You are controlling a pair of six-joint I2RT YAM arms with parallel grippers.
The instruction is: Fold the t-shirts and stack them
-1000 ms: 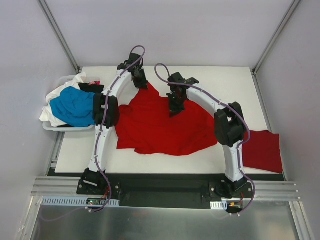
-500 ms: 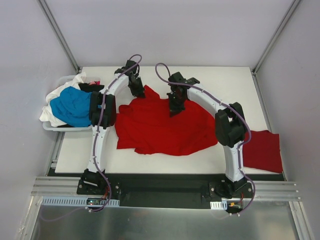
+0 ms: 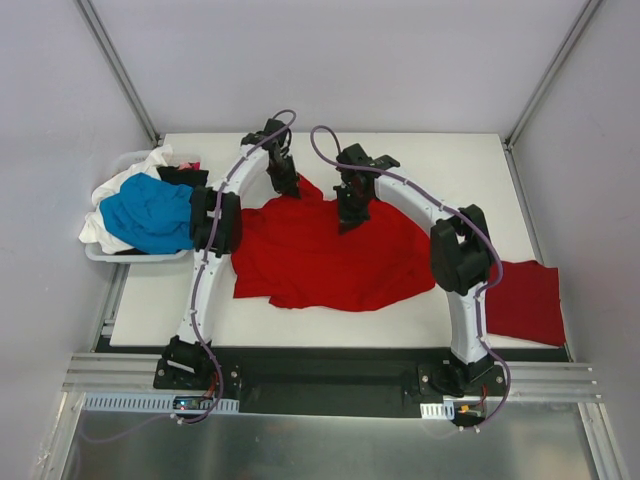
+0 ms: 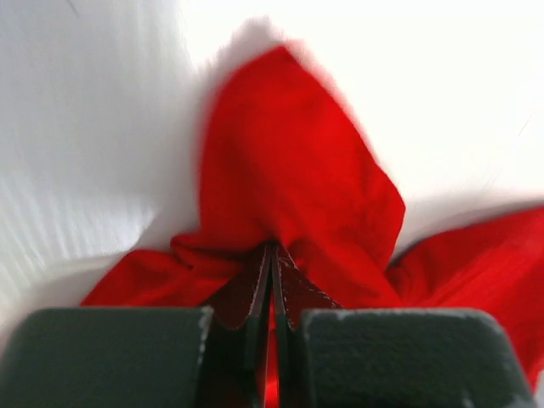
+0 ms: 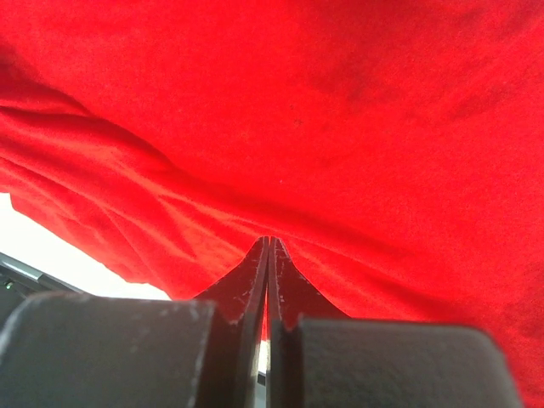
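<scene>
An unfolded red t-shirt (image 3: 330, 255) lies rumpled across the middle of the white table (image 3: 440, 165). My left gripper (image 3: 289, 186) is shut on a pinch of its far left edge; in the left wrist view the red cloth (image 4: 289, 170) bunches up from the closed tips (image 4: 272, 248). My right gripper (image 3: 346, 214) is shut and empty above the same shirt near its far middle, and red fabric (image 5: 323, 110) fills the right wrist view beyond the closed tips (image 5: 269, 240). A second red t-shirt (image 3: 527, 300) lies folded flat at the table's right edge.
A white bin (image 3: 110, 252) off the table's left side holds a blue shirt (image 3: 150, 215) with white (image 3: 150, 163) and black (image 3: 182, 175) cloth around it. Grey walls close in the table on three sides. The arm bases sit on the black rail (image 3: 320, 378) at the near edge.
My left gripper swung a little to the left with its pinch of red cloth, then back to the right. The right arm has stayed put.
</scene>
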